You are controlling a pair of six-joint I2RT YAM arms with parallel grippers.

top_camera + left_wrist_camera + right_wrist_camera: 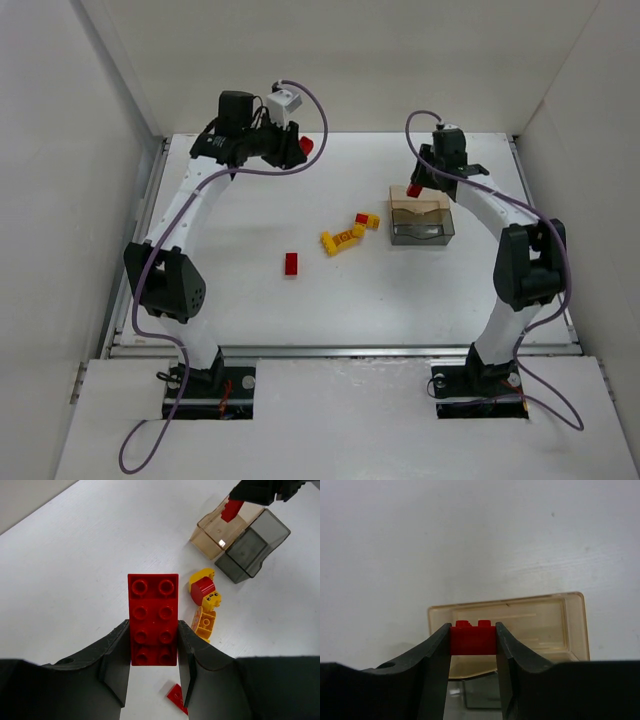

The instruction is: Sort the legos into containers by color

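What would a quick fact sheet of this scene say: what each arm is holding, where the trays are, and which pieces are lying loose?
Left tool: shut on a long red brick, held in the air at the back, just left of centre.
Right tool: shut on a small red brick, above the tan tray.
Trays: the tan tray and the grey tray touch side by side; no bricks visible inside either.
Loose pieces: a loose red brick near the centre; a yellow cluster with a red-capped piece to its right.
Sorted so far: nothing.
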